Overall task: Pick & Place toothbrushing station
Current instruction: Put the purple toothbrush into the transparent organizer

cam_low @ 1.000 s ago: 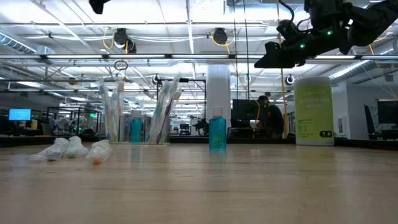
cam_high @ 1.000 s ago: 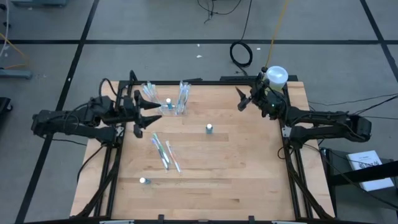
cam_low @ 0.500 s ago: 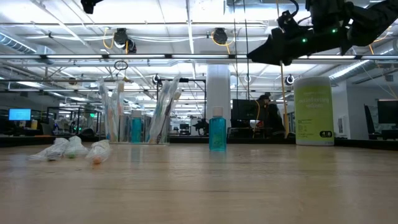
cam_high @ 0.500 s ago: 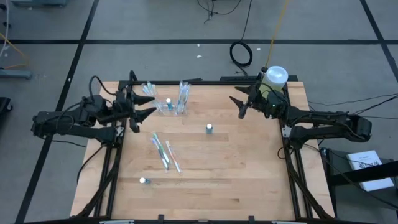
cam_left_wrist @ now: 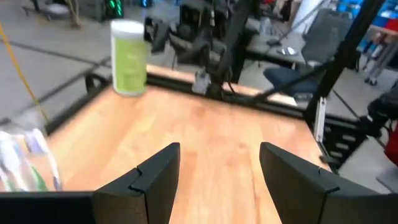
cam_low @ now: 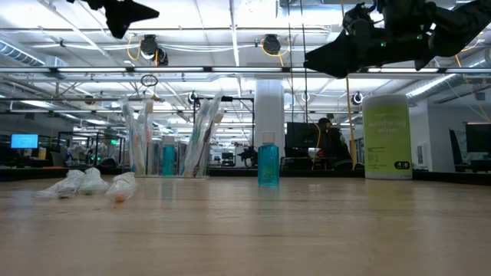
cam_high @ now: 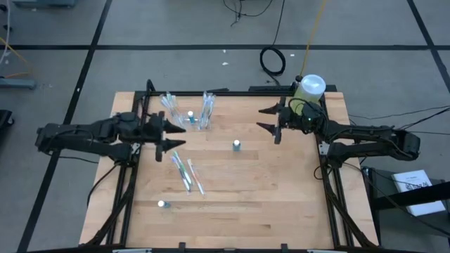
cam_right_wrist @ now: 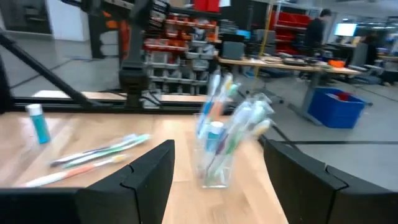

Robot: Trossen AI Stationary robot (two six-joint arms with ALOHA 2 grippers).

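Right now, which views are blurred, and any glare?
Left wrist view: smeared throughout, green bottle soft-edged. Right wrist view: toothbrushing station streaked, background shelves soft. Low view: sharp, ceiling lamps glare, the arms read as dark silhouettes. High view: evenly lit, crisp; the table shows no glare.

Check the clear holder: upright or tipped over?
Upright. In the low view the holder stands on the table with brushes rising from it; the right wrist view shows the same.
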